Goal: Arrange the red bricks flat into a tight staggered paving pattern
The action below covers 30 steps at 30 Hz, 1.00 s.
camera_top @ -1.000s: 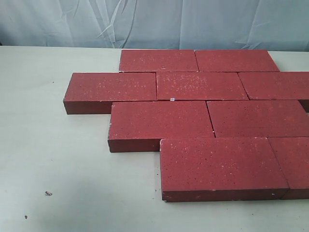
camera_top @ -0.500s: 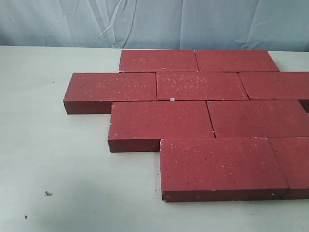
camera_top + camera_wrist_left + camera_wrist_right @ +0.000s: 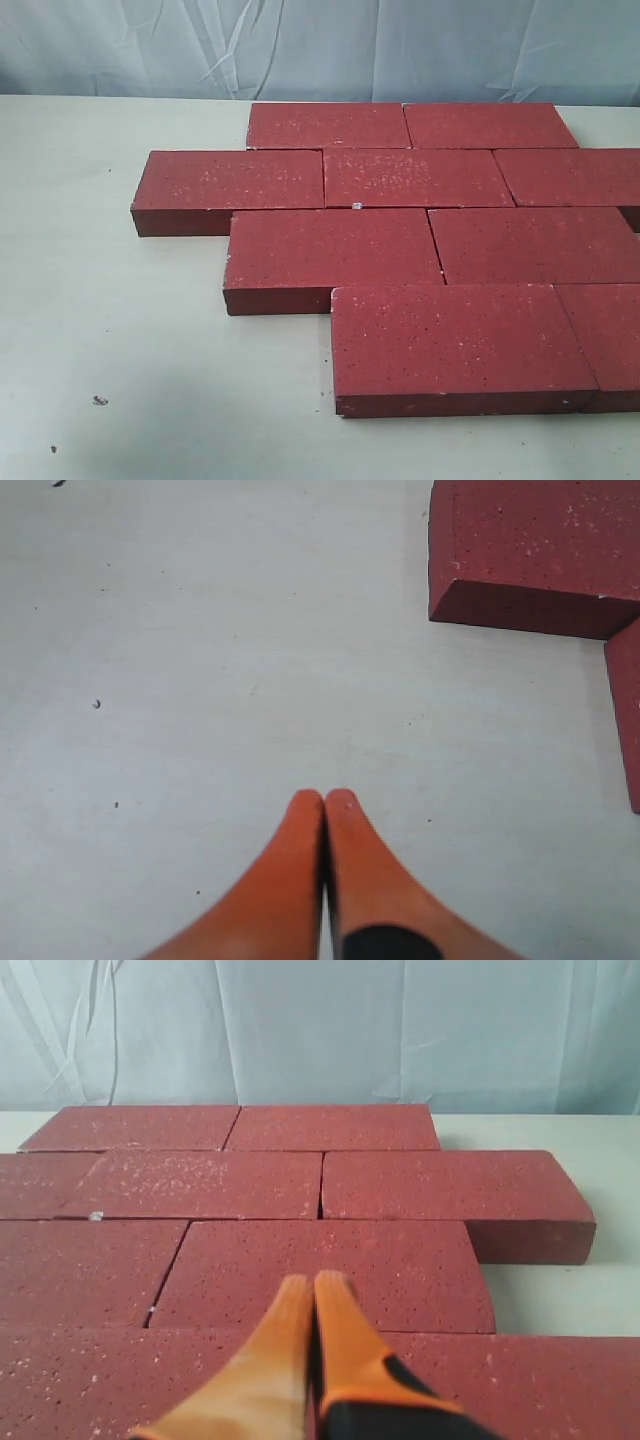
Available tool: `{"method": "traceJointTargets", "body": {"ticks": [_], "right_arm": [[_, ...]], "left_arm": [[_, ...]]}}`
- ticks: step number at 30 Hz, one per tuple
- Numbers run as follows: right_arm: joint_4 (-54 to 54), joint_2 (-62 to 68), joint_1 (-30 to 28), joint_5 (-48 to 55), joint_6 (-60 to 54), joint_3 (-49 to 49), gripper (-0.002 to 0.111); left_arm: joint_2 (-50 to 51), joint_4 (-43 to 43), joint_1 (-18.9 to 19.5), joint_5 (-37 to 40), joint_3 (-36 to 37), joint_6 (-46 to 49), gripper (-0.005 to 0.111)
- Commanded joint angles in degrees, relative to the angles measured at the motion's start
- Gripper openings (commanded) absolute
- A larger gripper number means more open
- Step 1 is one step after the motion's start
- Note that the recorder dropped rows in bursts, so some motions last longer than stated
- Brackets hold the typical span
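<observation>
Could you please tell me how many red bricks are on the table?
9 red bricks: two in the back row, three in the second, two in the third, two in front; more may lie off-frame.

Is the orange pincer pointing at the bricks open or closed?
Shut. The right gripper's two orange fingers meet at their tips with nothing held between them; the red bricks lie flat beyond.

The red bricks [image 3: 380, 178] are dark red with pale speckles and lie in a staggered pattern. The table [image 3: 120, 330] is pale greenish white with a few dark specks. The cloth [image 3: 300, 50] behind is light blue. The left pincer [image 3: 324, 798] is orange-red and the right pincer [image 3: 313, 1282] orange, each with a black patch.
</observation>
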Motion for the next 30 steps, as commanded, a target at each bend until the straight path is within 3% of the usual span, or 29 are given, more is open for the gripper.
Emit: {"method": "traceJointTargets", "body": {"ticks": [1,6,30], "right_arm": [[-0.89,-0.78,-0.29,-7.37,-0.39,4.33,-0.001],[-1.24,-0.78,-0.29,-7.35,0.0,10.09,-0.001],[-1.91,-0.78,-0.29,-7.65,0.0,10.17,-0.001]], "left_arm": [[0.0,0.39,0.06,-0.68,0.31,-0.11,0.0],[0.0,0.39,0.06,-0.68,0.31,-0.11,0.0],[0.0,0.39,0.06,-0.68,0.31,-0.11,0.0]]}}
